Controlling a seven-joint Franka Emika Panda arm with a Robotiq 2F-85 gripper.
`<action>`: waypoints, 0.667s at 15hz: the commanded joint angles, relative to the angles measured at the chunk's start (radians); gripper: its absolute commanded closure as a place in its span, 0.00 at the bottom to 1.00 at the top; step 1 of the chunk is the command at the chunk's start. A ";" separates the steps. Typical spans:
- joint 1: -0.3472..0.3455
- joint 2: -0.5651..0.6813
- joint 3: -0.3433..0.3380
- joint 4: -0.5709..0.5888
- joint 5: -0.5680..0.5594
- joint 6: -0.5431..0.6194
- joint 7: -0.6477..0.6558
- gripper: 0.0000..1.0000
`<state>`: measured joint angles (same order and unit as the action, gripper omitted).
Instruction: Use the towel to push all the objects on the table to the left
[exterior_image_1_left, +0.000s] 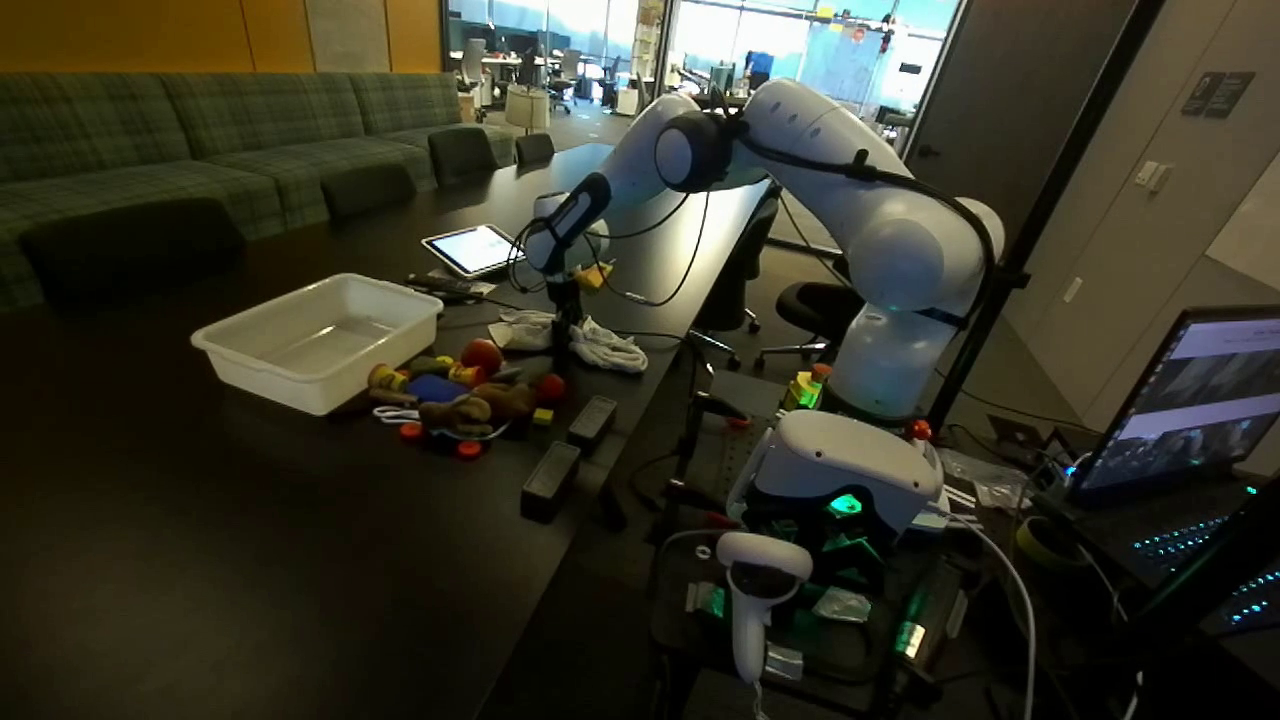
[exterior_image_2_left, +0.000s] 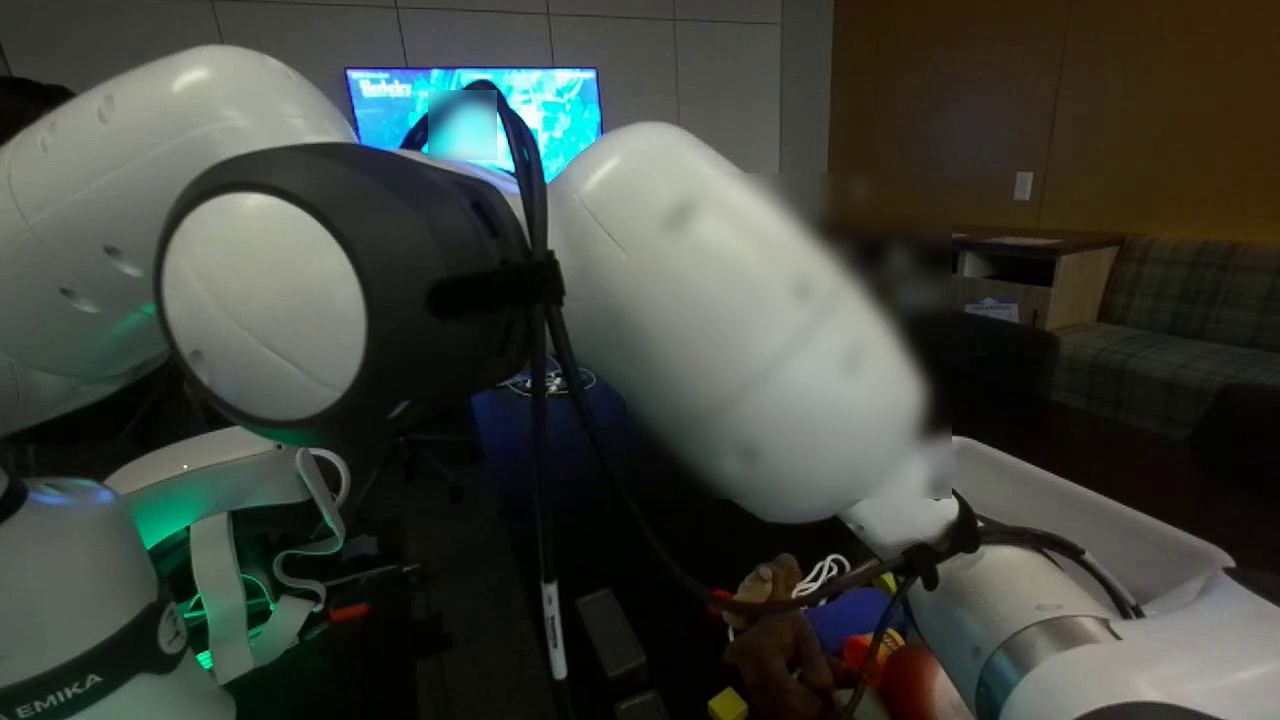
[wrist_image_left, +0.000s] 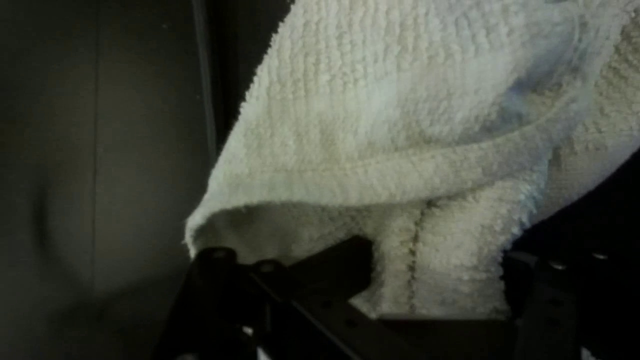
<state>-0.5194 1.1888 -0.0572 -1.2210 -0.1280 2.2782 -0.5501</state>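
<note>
Black table (exterior_image_1_left: 300, 540); gripper (wrist_image_left: 440, 272) down at the off-white towel (wrist_image_left: 380, 125), folds between the jaws; clenched or loose, unclear.

A white rectangular plastic bin (exterior_image_1_left: 315, 350) stood near the end effector (exterior_image_1_left: 562, 345), to its left in an exterior view. A flat tablet in a white frame (exterior_image_1_left: 473, 250), its screen lit, lay left of the end effector and a little beyond. Farther out on that same side stood dark chairs (exterior_image_1_left: 462, 157) and a long sofa in green plaid cloth (exterior_image_1_left: 240, 120). Well apart from the end effector, to its lower right, rested a white headset (exterior_image_1_left: 850, 455) and a white hand controller (exterior_image_1_left: 748, 630), with a dark laptop (exterior_image_1_left: 1185, 400), screen glowing, farther right. A wide, lit blue wall screen (exterior_image_2_left: 555, 120) hung well apart too.
</note>
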 joint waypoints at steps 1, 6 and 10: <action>-0.028 -0.050 0.008 -0.023 0.006 -0.022 -0.040 0.87; -0.076 -0.188 0.026 -0.143 0.014 -0.030 -0.113 0.96; -0.110 -0.369 0.010 -0.352 -0.001 -0.005 -0.170 0.99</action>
<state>-0.5987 0.9906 -0.0538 -1.3749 -0.1280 2.2589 -0.6693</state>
